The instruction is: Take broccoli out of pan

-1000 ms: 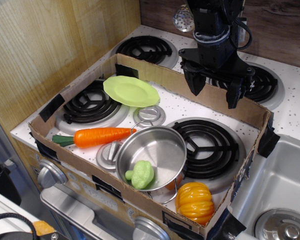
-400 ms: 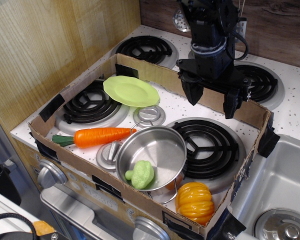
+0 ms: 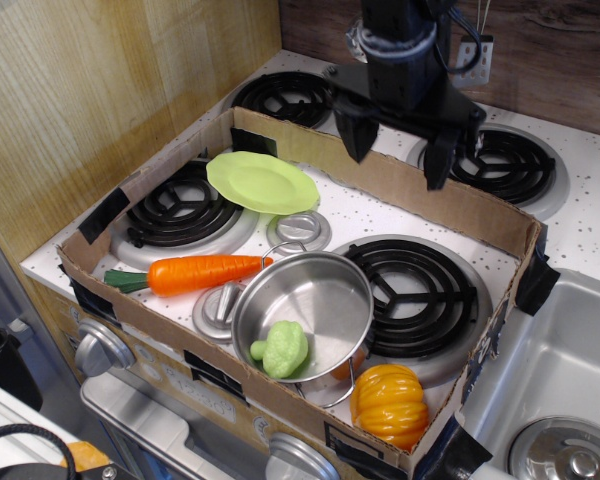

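Observation:
The pale lime-green broccoli (image 3: 280, 349) lies inside the shiny steel pan (image 3: 315, 290), against its near-left wall. The pan stands at the front middle of the cardboard box, next to the front right burner. My black gripper (image 3: 397, 148) hangs open and empty above the box's back wall, well behind and above the pan. Its two fingers point down, one (image 3: 355, 135) on the left and one on the right.
An orange carrot (image 3: 195, 273) lies left of the pan. A light-green plate (image 3: 263, 182) leans at the back left. An orange pumpkin (image 3: 390, 404) sits at the front right. The cardboard box wall (image 3: 450, 205) rings the stove. A sink (image 3: 560, 380) is at the right.
My gripper has moved up and to the left, from over the back right of the box to above the back wall. The broccoli and pan have not moved.

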